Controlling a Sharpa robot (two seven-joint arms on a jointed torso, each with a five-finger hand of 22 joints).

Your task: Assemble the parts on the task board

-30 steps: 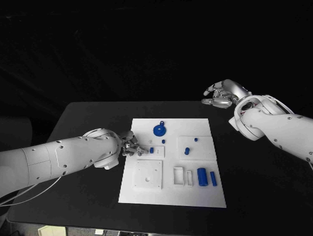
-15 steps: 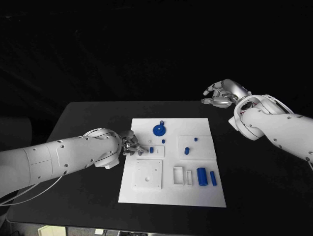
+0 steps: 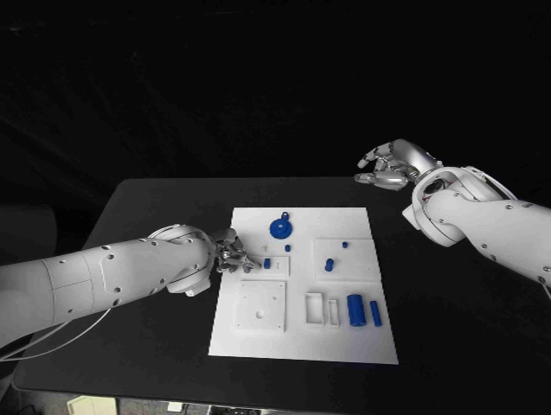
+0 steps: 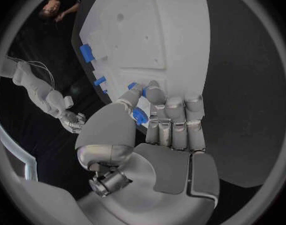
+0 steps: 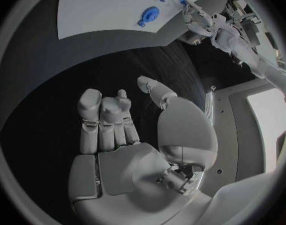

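The white task board [image 3: 350,346] lies in the middle of the black table. My left hand [image 3: 232,255] is at the board's left edge, fingers curled. In the left wrist view its thumb and fingers [image 4: 157,110] are near a small blue part [image 4: 140,116] on the board [image 4: 155,35]. On the board lie a blue disc [image 3: 281,229], a short peg [image 3: 266,264], two other small pieces [image 3: 329,265], a thick cylinder [image 3: 355,311] and a thin one [image 3: 376,313]. My right hand [image 3: 394,164] hangs beyond the table's far right corner, holding nothing, thumb apart from the fingers [image 5: 108,120].
A raised white square block [image 3: 261,307] and a white frame [image 3: 319,309] sit in the board's near half. Bare black table [image 3: 150,216] surrounds the board on both sides. My right forearm [image 3: 500,229] crosses above the table's right edge.
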